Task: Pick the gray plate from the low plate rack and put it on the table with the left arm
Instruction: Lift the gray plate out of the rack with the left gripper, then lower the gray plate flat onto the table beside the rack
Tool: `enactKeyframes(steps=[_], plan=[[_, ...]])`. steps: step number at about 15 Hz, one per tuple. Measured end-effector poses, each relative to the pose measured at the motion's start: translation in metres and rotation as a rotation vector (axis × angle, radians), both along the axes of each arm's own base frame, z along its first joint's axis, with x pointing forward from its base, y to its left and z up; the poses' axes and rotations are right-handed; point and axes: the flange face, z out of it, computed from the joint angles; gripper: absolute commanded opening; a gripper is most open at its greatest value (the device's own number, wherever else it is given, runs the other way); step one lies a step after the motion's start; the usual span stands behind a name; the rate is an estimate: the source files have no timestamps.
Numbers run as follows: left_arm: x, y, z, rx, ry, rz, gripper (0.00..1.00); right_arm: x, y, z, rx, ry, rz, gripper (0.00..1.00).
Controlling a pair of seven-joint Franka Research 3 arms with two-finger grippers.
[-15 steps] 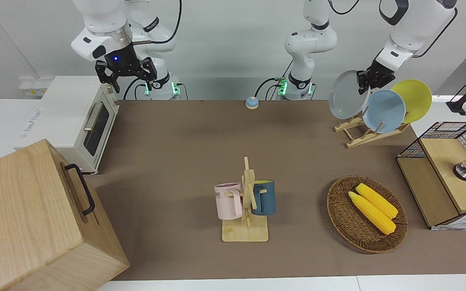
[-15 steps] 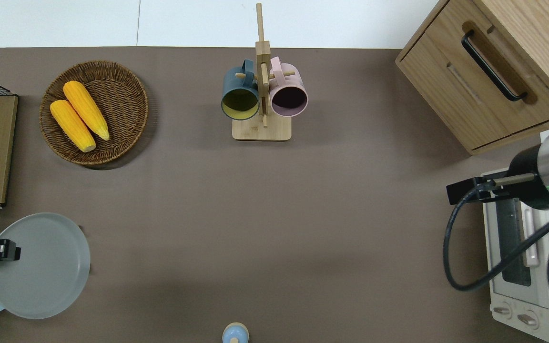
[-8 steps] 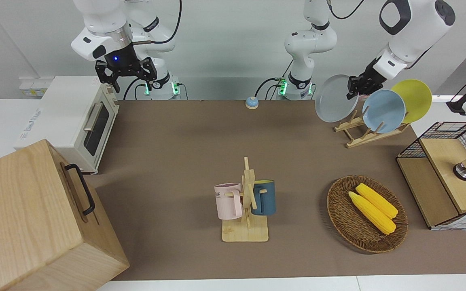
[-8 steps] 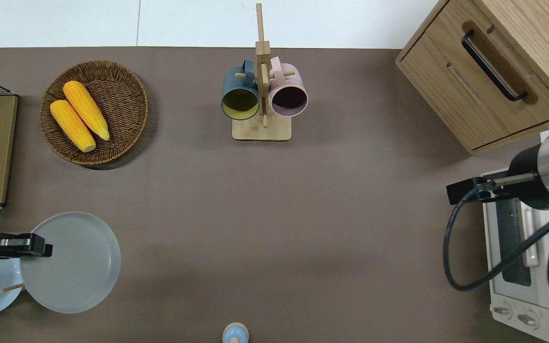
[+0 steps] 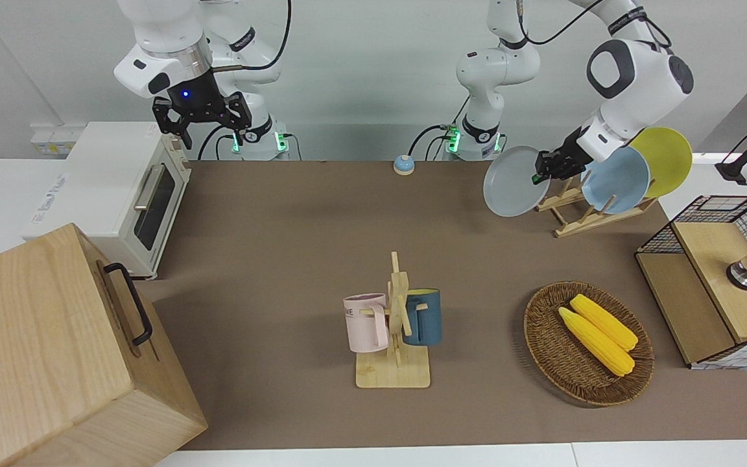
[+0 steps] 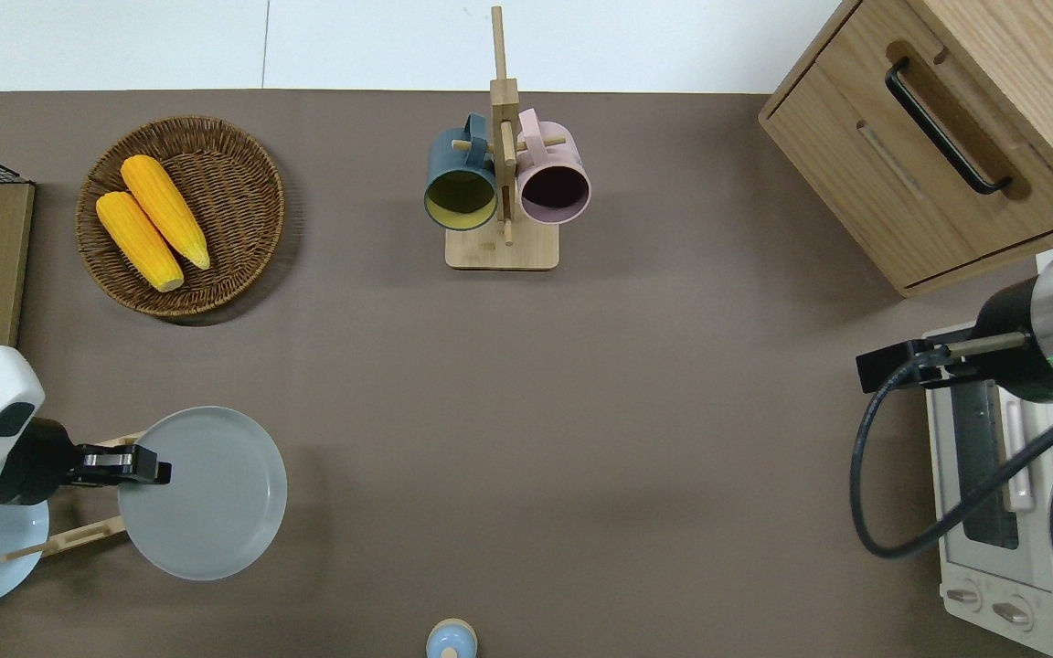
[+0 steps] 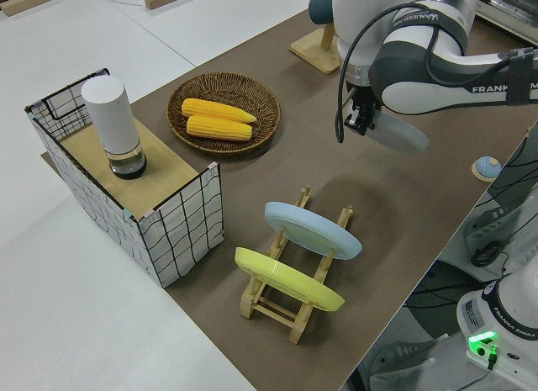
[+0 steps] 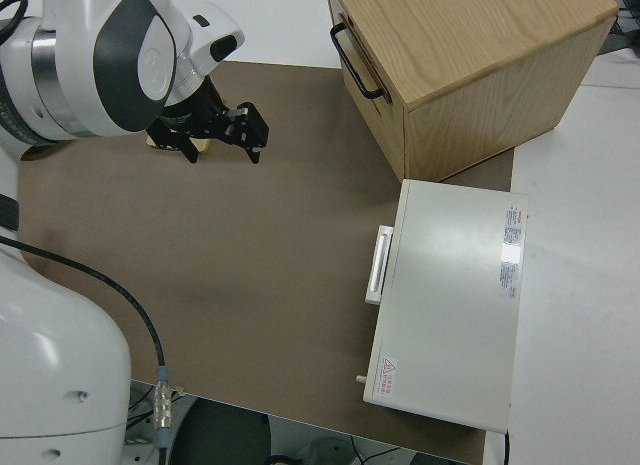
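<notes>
The gray plate hangs tilted in the air, clear of the low plate rack. My left gripper is shut on the plate's rim. Seen from overhead, the gray plate is over bare table, just beside the rack toward the right arm's end, with the left gripper at the rim nearest the rack. The left side view shows the plate held by the gripper. A light blue plate and a yellow plate stand in the rack. The right gripper is parked and open.
A wicker basket with two corn cobs lies farther from the robots than the rack. A mug stand holds a pink and a blue mug mid-table. A wire box, a small bell, a toaster oven and a wooden cabinet stand around.
The left gripper has carried the gray plate off the rack, toward the middle of the table and lower. The right arm has not moved.
</notes>
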Motion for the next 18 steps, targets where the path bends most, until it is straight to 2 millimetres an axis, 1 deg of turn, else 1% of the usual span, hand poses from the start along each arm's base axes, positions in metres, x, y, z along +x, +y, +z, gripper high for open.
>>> enactKeyframes(steps=[1,5,10,13,18], plan=[[-0.002,-0.003,-0.012,-0.004,0.002,-0.007,0.0,0.0,0.0,0.0,0.0,0.0,0.0,0.99],[-0.007,-0.013,-0.046,-0.018,-0.006,-0.058,0.0,0.0,0.0,0.0,0.0,0.0,0.0,0.987],[-0.017,-0.013,-0.083,-0.044,-0.03,-0.076,0.0,0.0,0.0,0.0,0.0,0.0,0.0,0.987],[-0.021,-0.011,-0.097,-0.064,-0.051,-0.083,0.0,0.0,0.0,0.0,0.0,0.0,0.0,0.987],[-0.022,-0.007,-0.103,-0.079,-0.067,-0.098,0.0,0.0,0.0,0.0,0.0,0.0,0.0,0.987]])
